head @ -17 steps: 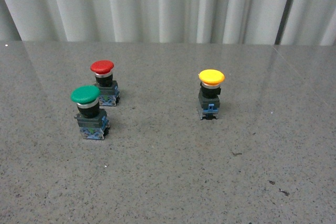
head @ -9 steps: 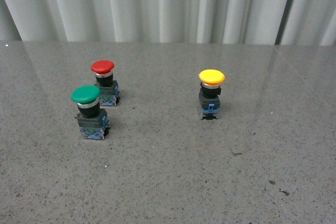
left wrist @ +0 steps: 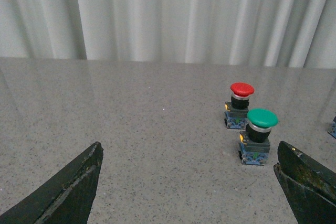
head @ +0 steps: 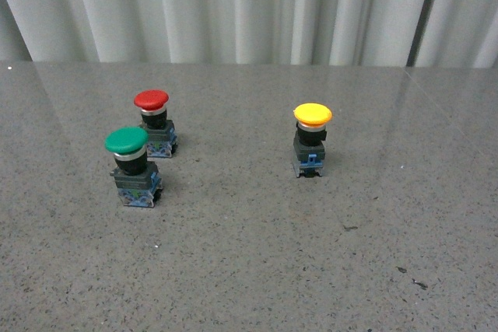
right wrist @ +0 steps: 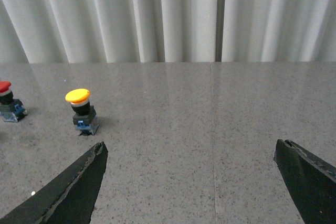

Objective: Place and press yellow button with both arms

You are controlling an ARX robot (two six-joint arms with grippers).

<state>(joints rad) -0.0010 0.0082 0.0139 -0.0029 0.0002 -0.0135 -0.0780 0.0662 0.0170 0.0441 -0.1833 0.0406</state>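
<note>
The yellow button stands upright on the grey stone table, right of centre in the front view, with neither arm in that view. In the right wrist view the yellow button sits far ahead and off to one side of my right gripper, which is open over bare tabletop. My left gripper is open too, with nothing between its fingers. The yellow button's cap does not show in the left wrist view; only a blue scrap shows at that picture's edge.
A green-capped button and a red-capped button stand close together on the left of the table. The green button sits just ahead of one left finger. A pale pleated curtain runs along the far edge.
</note>
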